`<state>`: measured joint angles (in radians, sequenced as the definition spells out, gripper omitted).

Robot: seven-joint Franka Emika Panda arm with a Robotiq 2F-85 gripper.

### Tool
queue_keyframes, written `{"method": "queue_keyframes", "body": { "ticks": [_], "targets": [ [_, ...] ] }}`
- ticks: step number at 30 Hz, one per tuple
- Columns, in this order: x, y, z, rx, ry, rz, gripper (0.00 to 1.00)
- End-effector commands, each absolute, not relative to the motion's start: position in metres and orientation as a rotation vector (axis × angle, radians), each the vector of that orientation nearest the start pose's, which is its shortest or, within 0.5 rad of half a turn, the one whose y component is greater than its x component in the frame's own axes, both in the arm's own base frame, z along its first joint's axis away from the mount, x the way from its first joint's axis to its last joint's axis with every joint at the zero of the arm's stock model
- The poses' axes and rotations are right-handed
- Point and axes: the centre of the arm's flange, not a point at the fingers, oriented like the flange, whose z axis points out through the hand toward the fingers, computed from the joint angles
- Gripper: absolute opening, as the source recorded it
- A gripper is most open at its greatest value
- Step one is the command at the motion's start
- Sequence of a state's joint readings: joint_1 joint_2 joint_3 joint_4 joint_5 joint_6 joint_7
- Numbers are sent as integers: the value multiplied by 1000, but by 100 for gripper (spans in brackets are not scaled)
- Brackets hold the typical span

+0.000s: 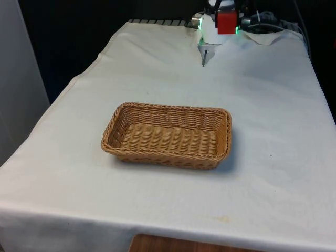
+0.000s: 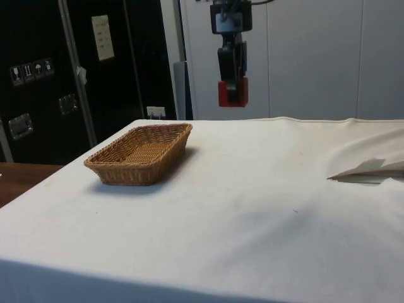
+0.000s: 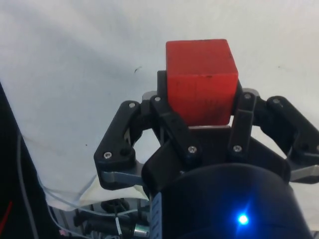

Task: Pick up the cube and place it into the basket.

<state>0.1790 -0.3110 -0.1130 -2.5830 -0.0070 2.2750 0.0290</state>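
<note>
Claw [image 3: 199,112] clamped on red cube [image 3: 200,79], fingers [image 3: 172,122] tight vs its two opp. sides. Cube [image 2: 233,92] is up in the air w/ the claw [image 2: 233,95], well clear of the bench [image 2: 265,189], nothing under it but white cloth. In side view the claw hangs straight down from the arm, cube at its tip, fingers running down the cube's sides.

Front view: cube [image 1: 227,22] sits high at approx 12 o'clock on the bench [image 1: 273,131], far end, a bit toward front view's right. Basket [image 1: 167,135] is mid-bench, near centre, approx 6–7 o'clock from the cube and well apart from it. Basket is wicker, rectangular, tan, upright, long side across the view; inside bare.

Side view: basket [image 2: 141,153] lies at approx 8 o'clock from the held cube, resting flat on cloth, shadow under its near edge. Cloth bunched into a fold [image 2: 369,170] at approx 4 o'clock from the cube, near that view's right edge.
</note>
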Motion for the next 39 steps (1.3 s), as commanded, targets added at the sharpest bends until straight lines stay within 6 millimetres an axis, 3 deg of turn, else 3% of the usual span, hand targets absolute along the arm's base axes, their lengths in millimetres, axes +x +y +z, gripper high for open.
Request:
{"method": "queue_keyframes", "body": {
  "ticks": [1,19,27,35,39],
  "targets": [
    [421,23,367,-3114,-74,12,0],
    [459,-2,367,-3114,-64,-3,0],
    [478,-17,379,-3120,-63,12,0],
    [488,-18,383,-3122,-57,2,0],
    [504,-18,384,-3126,-58,3,0]
  ]
}}
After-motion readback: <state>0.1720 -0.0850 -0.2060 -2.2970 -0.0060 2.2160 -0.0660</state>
